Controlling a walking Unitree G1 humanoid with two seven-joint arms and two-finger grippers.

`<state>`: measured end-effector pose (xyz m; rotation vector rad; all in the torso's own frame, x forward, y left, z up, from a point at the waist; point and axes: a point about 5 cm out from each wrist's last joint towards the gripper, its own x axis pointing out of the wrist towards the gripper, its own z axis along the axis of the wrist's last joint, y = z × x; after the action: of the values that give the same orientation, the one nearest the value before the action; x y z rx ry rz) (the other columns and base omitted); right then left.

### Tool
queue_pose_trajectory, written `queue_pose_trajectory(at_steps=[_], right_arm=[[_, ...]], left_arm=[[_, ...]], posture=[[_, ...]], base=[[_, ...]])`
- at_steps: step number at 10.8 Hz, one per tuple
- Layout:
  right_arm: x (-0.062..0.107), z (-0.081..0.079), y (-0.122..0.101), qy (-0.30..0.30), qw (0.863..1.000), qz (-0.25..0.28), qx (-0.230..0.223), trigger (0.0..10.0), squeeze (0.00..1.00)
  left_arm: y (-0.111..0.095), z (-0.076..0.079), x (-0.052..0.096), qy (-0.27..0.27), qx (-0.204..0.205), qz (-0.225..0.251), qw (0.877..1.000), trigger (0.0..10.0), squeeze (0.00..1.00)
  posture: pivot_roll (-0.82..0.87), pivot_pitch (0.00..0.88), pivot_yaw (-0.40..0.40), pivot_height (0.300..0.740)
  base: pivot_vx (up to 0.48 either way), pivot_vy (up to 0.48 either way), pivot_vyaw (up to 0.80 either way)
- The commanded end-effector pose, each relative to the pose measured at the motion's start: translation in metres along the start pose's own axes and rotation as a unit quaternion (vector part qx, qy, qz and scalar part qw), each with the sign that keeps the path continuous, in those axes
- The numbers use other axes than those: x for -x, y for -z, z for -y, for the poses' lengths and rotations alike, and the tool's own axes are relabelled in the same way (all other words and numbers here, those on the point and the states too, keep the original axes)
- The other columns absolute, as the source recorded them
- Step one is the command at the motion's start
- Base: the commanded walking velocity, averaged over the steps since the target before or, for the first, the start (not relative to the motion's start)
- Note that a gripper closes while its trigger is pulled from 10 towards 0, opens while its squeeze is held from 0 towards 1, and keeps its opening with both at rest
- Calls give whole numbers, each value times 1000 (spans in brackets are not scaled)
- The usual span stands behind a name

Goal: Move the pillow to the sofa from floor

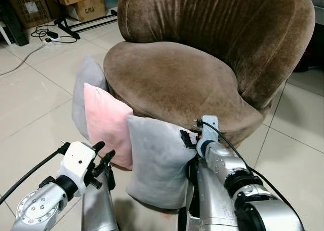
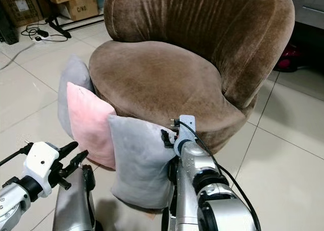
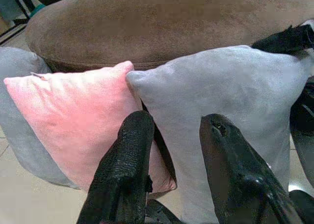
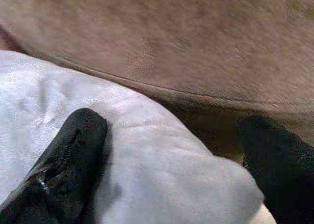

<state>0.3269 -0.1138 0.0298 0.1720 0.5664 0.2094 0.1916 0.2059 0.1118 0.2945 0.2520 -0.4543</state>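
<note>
Three pillows lean on the brown sofa (image 1: 202,64), standing on pale tile floor (image 1: 30,99): grey pillow (image 1: 157,160) nearest, pink (image 1: 106,122), another grey (image 1: 86,89) behind. Right gripper (image 4: 171,160) spread wide, straddling the near grey pillow's top corner, one finger on the fabric. Left gripper (image 3: 171,150) parted, empty, just short of it. Boxes (image 1: 83,3) and cables (image 1: 48,36) far left.
</note>
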Motion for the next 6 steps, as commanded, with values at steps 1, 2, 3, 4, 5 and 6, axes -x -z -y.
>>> queue_pose_trajectory(at_steps=[1,2,3,4,5,6], right_arm=[[0,-1,-8,-24,999,22,2,10000,0],[3,-2,-25,-55,994,74,64,10000,0],[7,-9,-47,-111,974,117,159,10000,0],[9,-20,-47,-176,946,105,253,10000,1000],[10,-31,-35,-229,915,62,327,10000,1000],[6,-39,-21,-254,892,4,373,10000,1000]], left_arm=[[-4,1,0,11,-2,4,1000,10000,0],[-4,1,1,14,-3,2,1000,10000,0],[-3,0,1,21,-5,-1,1000,10000,0],[-3,0,1,28,-8,-3,1000,10000,0],[-2,1,2,39,-12,-8,999,10000,0],[-2,1,2,45,-14,-11,999,10000,0]], posture=[[-36,0,-11,396],[-37,0,-9,396],[-39,0,-8,396],[-40,0,-4,396],[-40,0,-3,396],[-40,0,2,396]], base=[[0,0,0],[0,0,0],[0,0,0],[0,0,0],[0,0,0],[0,0,0]])
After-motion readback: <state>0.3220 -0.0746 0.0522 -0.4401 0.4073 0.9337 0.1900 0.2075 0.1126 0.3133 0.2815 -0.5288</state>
